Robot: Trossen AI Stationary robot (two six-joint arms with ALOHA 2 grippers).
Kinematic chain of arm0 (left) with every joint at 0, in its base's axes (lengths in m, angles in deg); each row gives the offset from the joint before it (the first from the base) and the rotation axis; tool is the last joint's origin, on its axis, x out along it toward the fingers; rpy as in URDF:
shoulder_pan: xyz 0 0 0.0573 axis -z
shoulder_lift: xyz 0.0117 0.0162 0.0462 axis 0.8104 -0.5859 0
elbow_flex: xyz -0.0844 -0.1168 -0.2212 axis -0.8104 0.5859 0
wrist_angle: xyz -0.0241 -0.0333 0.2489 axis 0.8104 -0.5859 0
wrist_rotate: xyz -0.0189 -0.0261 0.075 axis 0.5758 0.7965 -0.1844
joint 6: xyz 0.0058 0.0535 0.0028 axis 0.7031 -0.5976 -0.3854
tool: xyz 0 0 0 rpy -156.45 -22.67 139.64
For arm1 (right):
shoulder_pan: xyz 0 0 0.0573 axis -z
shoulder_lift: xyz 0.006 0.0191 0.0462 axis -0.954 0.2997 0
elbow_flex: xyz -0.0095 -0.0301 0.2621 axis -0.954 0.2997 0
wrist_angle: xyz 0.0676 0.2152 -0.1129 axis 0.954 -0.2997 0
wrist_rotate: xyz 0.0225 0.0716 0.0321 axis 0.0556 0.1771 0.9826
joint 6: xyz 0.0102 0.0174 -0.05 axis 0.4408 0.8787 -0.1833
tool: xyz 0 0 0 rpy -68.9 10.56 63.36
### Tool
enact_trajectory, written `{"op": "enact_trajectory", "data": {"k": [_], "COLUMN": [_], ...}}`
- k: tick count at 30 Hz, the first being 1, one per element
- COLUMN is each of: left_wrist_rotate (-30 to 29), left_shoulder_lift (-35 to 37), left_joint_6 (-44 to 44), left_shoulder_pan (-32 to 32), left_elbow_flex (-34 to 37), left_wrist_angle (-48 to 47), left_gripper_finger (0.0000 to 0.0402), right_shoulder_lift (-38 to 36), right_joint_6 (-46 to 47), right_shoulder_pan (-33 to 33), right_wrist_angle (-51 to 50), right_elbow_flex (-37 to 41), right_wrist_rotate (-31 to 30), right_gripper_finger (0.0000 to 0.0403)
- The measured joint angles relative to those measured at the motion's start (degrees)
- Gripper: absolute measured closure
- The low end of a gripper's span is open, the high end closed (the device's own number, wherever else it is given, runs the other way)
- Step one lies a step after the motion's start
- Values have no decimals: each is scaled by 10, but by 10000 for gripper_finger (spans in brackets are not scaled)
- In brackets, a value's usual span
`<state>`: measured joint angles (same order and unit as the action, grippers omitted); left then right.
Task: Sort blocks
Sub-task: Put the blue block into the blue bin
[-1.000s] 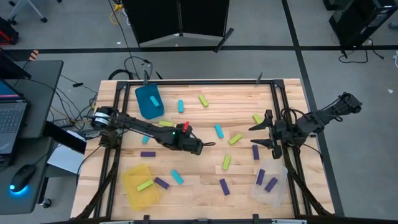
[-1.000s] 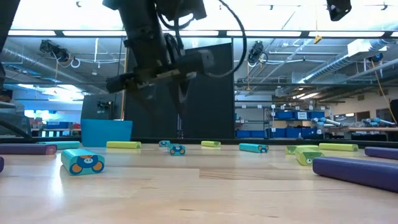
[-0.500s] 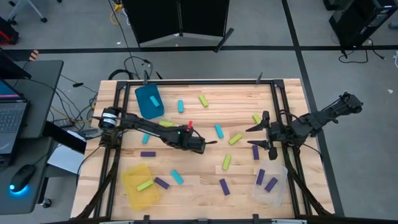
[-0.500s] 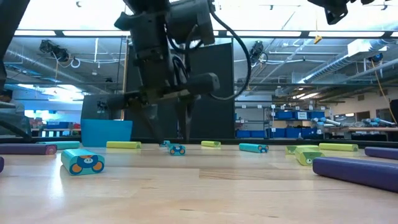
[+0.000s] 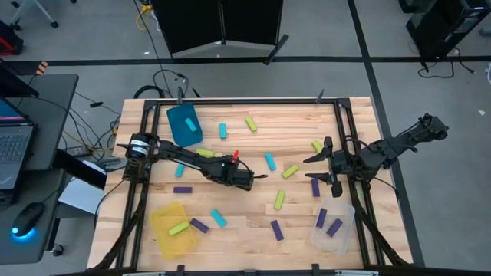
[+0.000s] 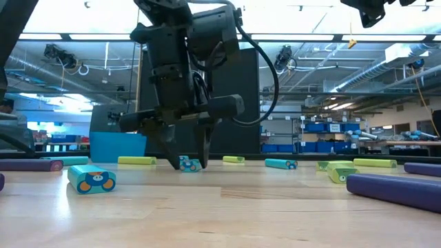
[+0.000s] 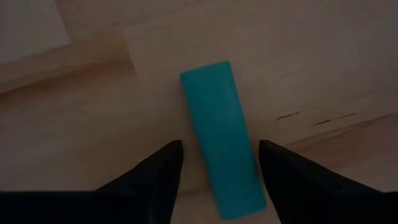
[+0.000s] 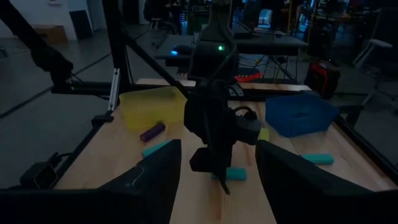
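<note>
My left gripper (image 5: 249, 182) stands near the table's middle, pointing steeply down with its fingertips low at the table. It is open. A cyan block (image 7: 221, 137) lies flat on the wood between its two fingers (image 6: 173, 162), which stand on either side of the block's long sides. I cannot tell whether they touch it. In the high view the gripper hides this block. In the low view its end (image 6: 187, 164) shows between the fingertips. My right gripper (image 5: 313, 169) waits open above the table's right side, holding nothing.
A teal bin (image 5: 184, 125) with one cyan block stands at the far left. A yellow bin (image 5: 173, 230) with a lime block stands near left, and a clear bin (image 5: 334, 226) with two purple blocks near right. Cyan, lime and purple blocks lie scattered across the table.
My left gripper has come down toward the table, from well above the cyan block until its fingertips stand on either side of it. The block has stayed where it was.
</note>
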<state>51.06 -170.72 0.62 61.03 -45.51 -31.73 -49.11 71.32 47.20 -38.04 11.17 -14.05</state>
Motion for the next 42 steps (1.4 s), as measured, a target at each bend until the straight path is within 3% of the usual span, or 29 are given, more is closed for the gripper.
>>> {"op": "enact_trajectory", "data": {"k": [8,15,22,26,32,34,42], "left_wrist_rotate": [-11,-33,-119,-168,-237,-241,-238], "left_shoulder_lift": [0,-2,-5,-5,1,19,131], "left_joint_6": [-32,-77,-121,-137,-97,-95,-138], "left_shoulder_pan": [0,0,-1,-2,-27,-43,-127], "left_elbow_flex": [1,-6,-71,-127,-212,-213,-123], "left_wrist_angle": [-11,-11,-51,-122,-383,-424,-424], "left_gripper_finger": [300,301,301,301,301,301,301], "right_shoulder_lift": [0,0,0,0,0,0,2], "right_joint_6": [2,2,12,15,13,13,7], "right_shoulder_pan": [0,0,0,0,0,0,0], "right_wrist_angle": [2,3,3,3,6,6,7], "right_elbow_flex": [0,0,0,0,0,0,0], "right_wrist_rotate": [0,0,0,0,-7,-9,-10], "right_gripper_finger": [185,186,186,186,186,186,186]}}
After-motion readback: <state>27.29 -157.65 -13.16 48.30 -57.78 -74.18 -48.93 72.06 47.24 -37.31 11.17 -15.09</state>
